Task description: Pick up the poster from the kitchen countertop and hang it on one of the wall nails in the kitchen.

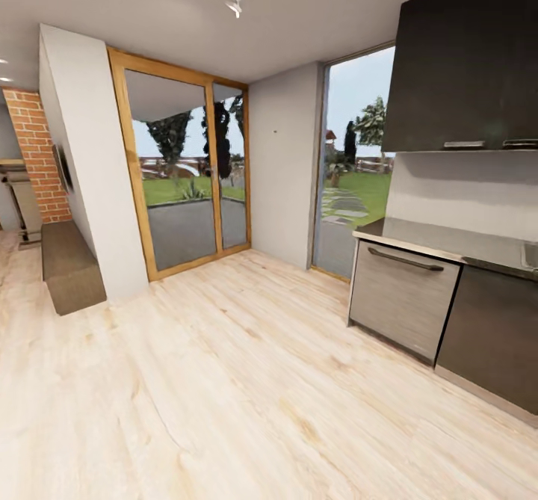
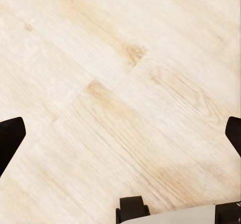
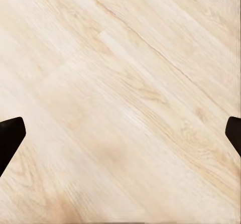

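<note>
1. Head view takes in a pale wooden floor (image 1: 246,380) with the kitchen countertop (image 1: 448,242) at the right of the frame, over a grey drawer front (image 1: 403,298) and dark cabinets (image 1: 467,59) above.
2. No poster lies on the stretch of worktop within the frame, so where it sits cannot be told from here.
3. A tiny dark dot on the grey wall (image 1: 282,208) between the glass door (image 1: 183,178) and the tall window (image 1: 351,164), upper centre of the frame, looks like the wall nail (image 1: 274,132).
4. Left wrist view shows the left gripper (image 2: 120,133) with its dark fingertips (image 2: 10,138) at opposite edges of the frame, spread wide over bare floorboards and holding nothing.
5. Right wrist view shows the right gripper (image 3: 120,133) likewise spread apart and empty above the floor.
6. Judged from this, the robot is at the approach step: the pickup is not yet done, and the next move calls for turning right toward the worktop to find the poster.
7. No brand, label or writing can be read anywhere.
</note>
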Motion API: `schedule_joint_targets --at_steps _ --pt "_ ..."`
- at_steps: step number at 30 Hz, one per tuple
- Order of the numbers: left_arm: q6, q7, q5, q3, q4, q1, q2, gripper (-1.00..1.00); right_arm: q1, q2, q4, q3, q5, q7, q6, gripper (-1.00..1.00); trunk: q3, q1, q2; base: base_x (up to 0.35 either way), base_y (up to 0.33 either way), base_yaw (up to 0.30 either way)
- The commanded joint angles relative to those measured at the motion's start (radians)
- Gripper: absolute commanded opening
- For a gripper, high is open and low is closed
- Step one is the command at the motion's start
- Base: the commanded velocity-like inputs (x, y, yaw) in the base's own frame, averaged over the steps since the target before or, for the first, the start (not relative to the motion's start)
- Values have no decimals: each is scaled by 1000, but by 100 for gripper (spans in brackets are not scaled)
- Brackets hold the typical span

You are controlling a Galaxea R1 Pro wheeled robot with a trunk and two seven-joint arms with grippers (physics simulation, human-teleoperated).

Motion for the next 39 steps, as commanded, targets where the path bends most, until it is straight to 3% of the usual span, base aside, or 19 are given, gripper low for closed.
schedule_joint_targets --at_steps 1,23,39 --pt "-3 -1 -1 -2 -1 0 1 100 -1 0 1 0 0 -1 -3 100 0 0 -1 0 0 -291" --pt "-1 0 -1 -2 -1 0 1 100 -1 0 1 3 7 2 -2 100 2 0 -1 33 35 -62" --pt "-1 0 -1 -2 0 0 1 100 -1 0 1 3 5 3 -2 100 6 0 -1 219 77 -291"
